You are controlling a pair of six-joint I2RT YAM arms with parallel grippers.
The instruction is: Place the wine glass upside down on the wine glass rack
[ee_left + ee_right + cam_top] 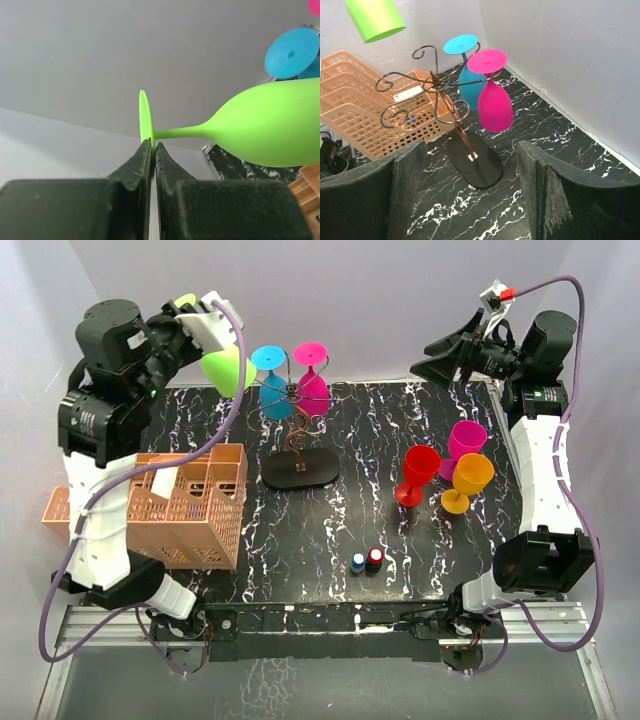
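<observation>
My left gripper point(190, 312) is shut on the foot disc of a lime-green wine glass point(228, 368), held high at the back left. In the left wrist view the gripper point(153, 150) pinches the foot's rim and the wine glass point(270, 125) lies sideways, bowl to the right. The wine glass rack point(296, 445), dark wire on a black oval base, stands just right of it. A blue glass point(272, 390) and a pink glass point(312, 385) hang upside down from it. My right gripper point(455, 355) is open and raised at the back right, holding nothing. Its view shows the gripper point(470, 147), the rack point(437, 82) and the green glass point(374, 19).
An orange lattice crate point(190, 505) sits at the left. Red point(418, 472), magenta point(465, 440) and orange point(470, 480) glasses stand upright on the right. A small blue-capped point(357, 563) and a red-capped point(375, 558) item stand near the front edge.
</observation>
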